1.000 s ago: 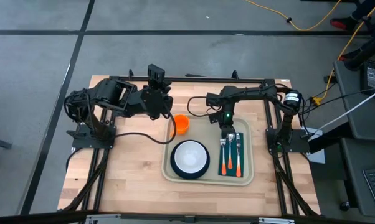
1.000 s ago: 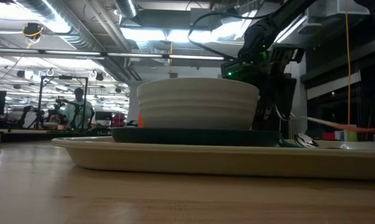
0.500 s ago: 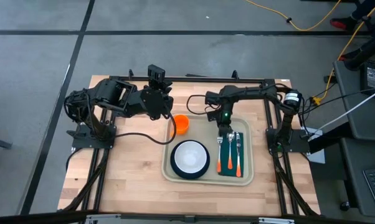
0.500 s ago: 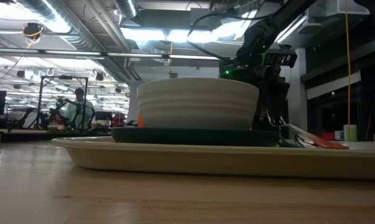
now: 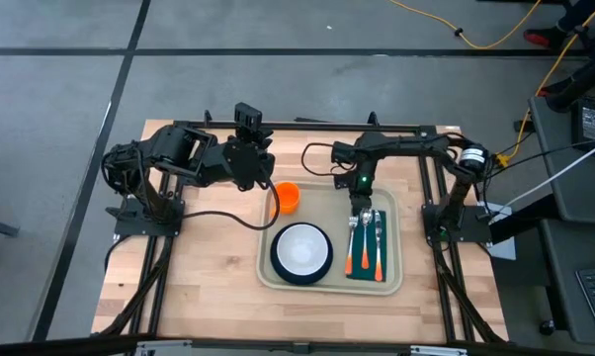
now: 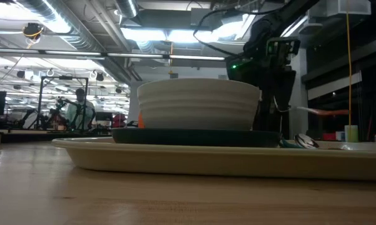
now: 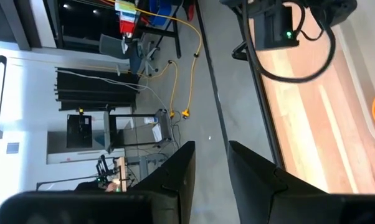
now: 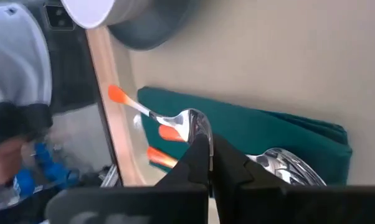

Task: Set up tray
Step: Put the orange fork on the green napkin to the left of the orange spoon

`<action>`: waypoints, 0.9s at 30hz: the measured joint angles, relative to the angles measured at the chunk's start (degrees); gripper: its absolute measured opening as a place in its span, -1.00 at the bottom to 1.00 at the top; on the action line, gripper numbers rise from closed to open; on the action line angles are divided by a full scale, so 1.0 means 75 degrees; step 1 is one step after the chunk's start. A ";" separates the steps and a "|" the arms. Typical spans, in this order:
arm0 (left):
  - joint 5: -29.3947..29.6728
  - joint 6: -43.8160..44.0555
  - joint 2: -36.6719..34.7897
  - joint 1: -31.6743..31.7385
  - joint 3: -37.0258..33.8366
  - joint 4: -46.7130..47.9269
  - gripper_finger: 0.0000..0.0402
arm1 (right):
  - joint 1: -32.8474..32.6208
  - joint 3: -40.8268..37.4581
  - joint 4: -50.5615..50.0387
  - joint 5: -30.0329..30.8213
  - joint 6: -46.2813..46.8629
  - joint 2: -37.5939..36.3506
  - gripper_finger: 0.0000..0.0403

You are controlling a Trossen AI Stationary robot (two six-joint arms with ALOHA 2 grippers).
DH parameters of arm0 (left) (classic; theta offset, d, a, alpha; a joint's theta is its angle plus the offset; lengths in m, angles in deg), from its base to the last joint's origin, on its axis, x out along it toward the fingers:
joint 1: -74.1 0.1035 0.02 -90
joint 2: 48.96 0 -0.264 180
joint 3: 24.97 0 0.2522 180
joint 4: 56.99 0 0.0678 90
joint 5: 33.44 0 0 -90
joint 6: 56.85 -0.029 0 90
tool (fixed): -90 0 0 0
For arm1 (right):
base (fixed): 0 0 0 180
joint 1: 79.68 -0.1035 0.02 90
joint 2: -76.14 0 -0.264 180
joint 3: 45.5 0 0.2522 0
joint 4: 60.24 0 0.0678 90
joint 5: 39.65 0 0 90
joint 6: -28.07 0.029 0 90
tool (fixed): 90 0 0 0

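Risk of losing the fork (image 8: 190, 118) mid-frame: pinched thinly by clenched right gripper (image 8: 210, 148), prone to pivoting. Left gripper (image 7: 211, 152) parted, empty.

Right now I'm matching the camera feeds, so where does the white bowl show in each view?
High: bowl in the left half of the tray.
Low: centre, nearest the camera.
Left wrist: not in it.
Right wrist: upper left corner.
Landmark: the teal plate under it.
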 joint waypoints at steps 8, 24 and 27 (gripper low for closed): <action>-0.0356 -0.0090 0.0000 0.0248 0.0000 -0.0033 -0.56 | -0.0091 -0.1723 0.1856 0.0380 0.1431 -0.1060 -0.98; -0.0972 -0.0176 0.0003 0.0736 0.0000 -0.0220 -0.56 | -0.0088 -0.1387 0.1497 0.0963 0.0500 -0.0990 -0.98; -0.0972 -0.0175 0.0003 0.0736 0.0000 -0.0220 -0.56 | -0.0088 -0.1387 0.1500 0.0946 0.0404 -0.0785 -0.98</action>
